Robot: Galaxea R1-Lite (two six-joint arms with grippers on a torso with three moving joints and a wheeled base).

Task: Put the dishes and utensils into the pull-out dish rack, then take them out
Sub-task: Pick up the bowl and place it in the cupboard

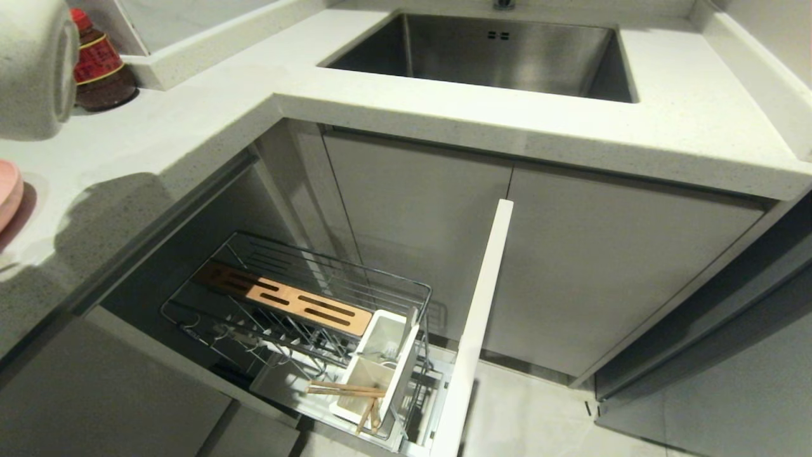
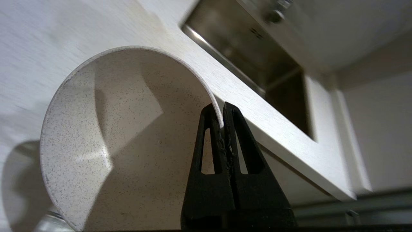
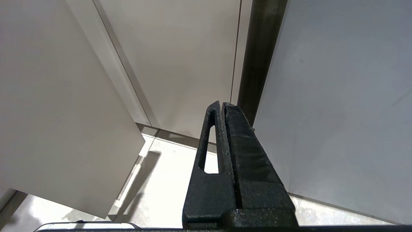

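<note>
My left gripper (image 2: 221, 111) is shut on the rim of the off-white speckled bowl (image 2: 122, 135), which hangs tilted above the counter. In the head view the bowl (image 1: 32, 63) fills the top left corner and the gripper itself is hidden. The pink plate (image 1: 7, 190) peeks in at the left edge of the counter. The pull-out dish rack (image 1: 355, 270) stands open below, with its wooden strip (image 1: 285, 298) and white cups (image 1: 380, 355). The chopsticks (image 1: 346, 389) lie across the nearer cup. A thin silver piece, perhaps the fork (image 1: 412, 320), stands by the farther cup. My right gripper (image 3: 222, 104) is shut and empty, low by the cabinet doors.
The rack's white front panel (image 1: 476, 330) juts out towards me. The steel sink (image 1: 488, 54) is set in the white counter (image 1: 254, 76) behind it. A dark sauce bottle (image 1: 98, 63) stands on the counter next to the bowl. Pale floor (image 1: 539, 412) lies right of the panel.
</note>
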